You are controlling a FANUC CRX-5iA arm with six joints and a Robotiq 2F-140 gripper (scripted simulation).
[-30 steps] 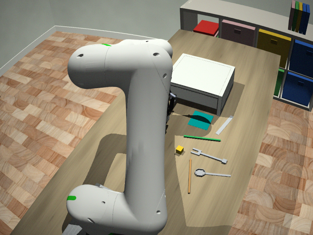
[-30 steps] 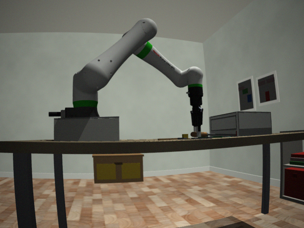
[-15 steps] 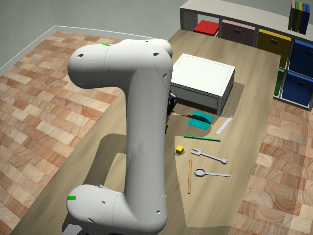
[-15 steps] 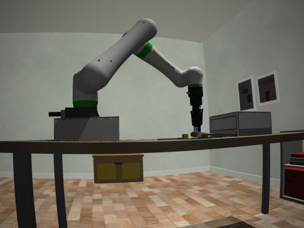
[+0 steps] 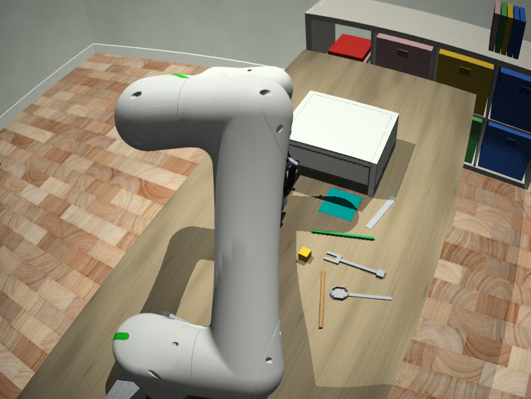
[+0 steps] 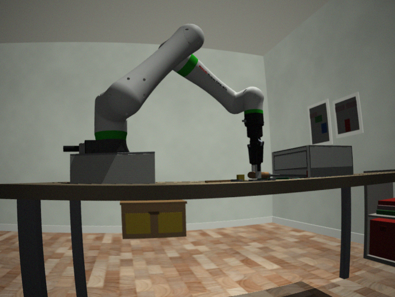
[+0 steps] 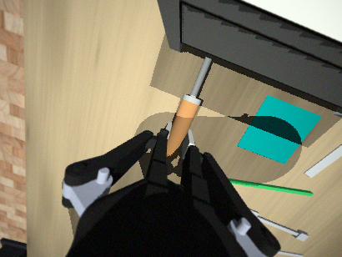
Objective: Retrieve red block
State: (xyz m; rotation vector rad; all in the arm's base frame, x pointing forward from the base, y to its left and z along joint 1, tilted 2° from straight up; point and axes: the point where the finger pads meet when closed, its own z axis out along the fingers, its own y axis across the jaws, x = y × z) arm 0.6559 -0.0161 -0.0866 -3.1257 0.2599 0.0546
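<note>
My gripper point(image 7: 177, 132) is shut on the orange handle of a screwdriver-like tool point(image 7: 183, 123) and stands low over the table in front of the cabinet's left part. The tool's grey shaft point(image 7: 201, 77) points away from me and its tip runs under the grey cabinet point(image 7: 267, 50). The cabinet shows white-topped in the top view point(image 5: 341, 133). The teal square point(image 5: 340, 204) lies on the table just in front of the cabinet, right of the tool, partly in shadow point(image 7: 280, 128). The red block is hidden under the cabinet. In the exterior view the gripper point(image 6: 256, 169) points straight down.
On the table in front of the square lie a green stick point(image 5: 342, 234), a yellow cube point(image 5: 304, 253), a grey fork tool point(image 5: 353, 264), a grey ring-ended tool point(image 5: 358, 294), a wooden rod point(image 5: 322, 298) and a flat grey bar point(image 5: 380, 212). A shelf with coloured boxes stands behind.
</note>
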